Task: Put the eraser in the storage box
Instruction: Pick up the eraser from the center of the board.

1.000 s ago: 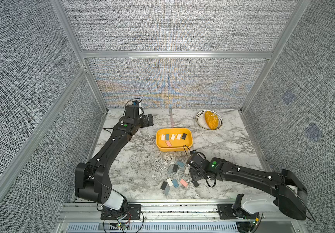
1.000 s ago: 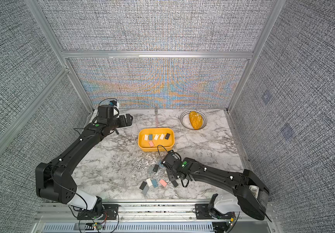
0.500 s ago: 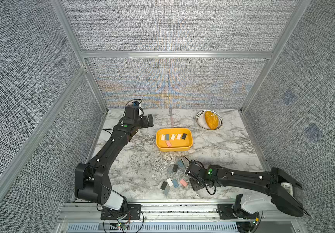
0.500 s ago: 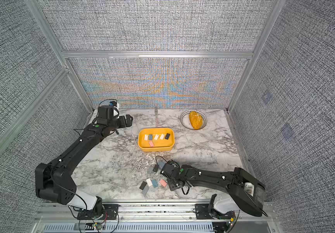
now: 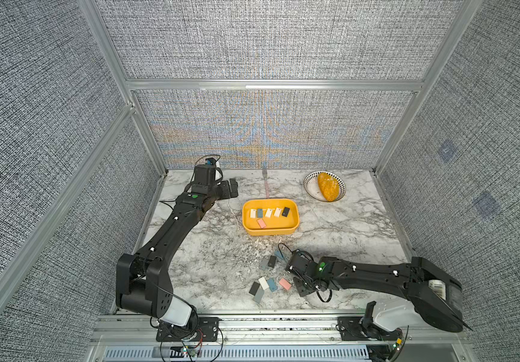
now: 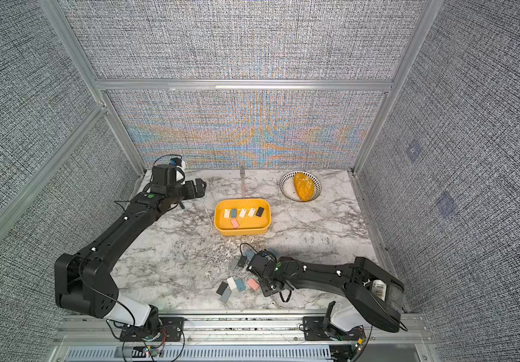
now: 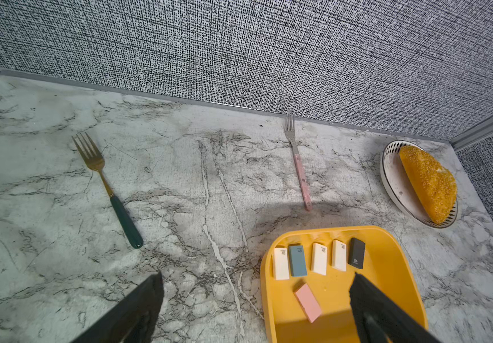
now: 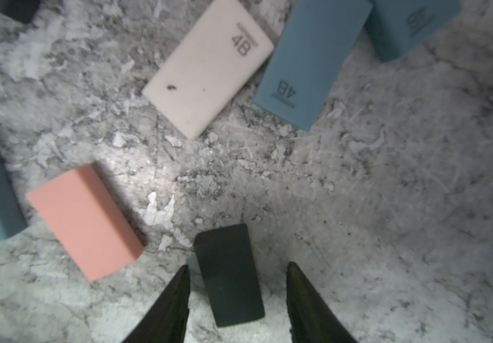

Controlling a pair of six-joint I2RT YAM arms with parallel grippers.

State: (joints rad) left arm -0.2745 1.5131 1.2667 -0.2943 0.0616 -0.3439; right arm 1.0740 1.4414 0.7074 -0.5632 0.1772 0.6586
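Observation:
Several small flat erasers lie loose near the table's front. One black eraser point(image 8: 228, 276) lies flat between the fingers of my right gripper point(image 8: 237, 265), which is open with a gap on each side. In both top views that gripper point(image 5: 301, 285) point(image 6: 266, 287) is low over the table beside a pink eraser point(image 5: 284, 284) point(image 8: 84, 219). The yellow storage box point(image 5: 270, 232) point(image 7: 266, 282) stands mid-table and holds several erasers. My left gripper point(image 5: 233, 188) point(image 7: 257, 277) hovers open and empty at the back left of the box.
A white eraser point(image 8: 209, 65) and a blue eraser point(image 8: 307, 65) lie just beyond the black one. A patterned white bowl point(image 5: 310, 185) with bread stands at the back right. A green-handled fork point(image 7: 105, 184) and a pink-handled fork point(image 7: 300, 166) lie near the back wall.
My right arm has swung toward the table's front and come down over the black eraser, and its jaws have narrowed. The left arm has not moved.

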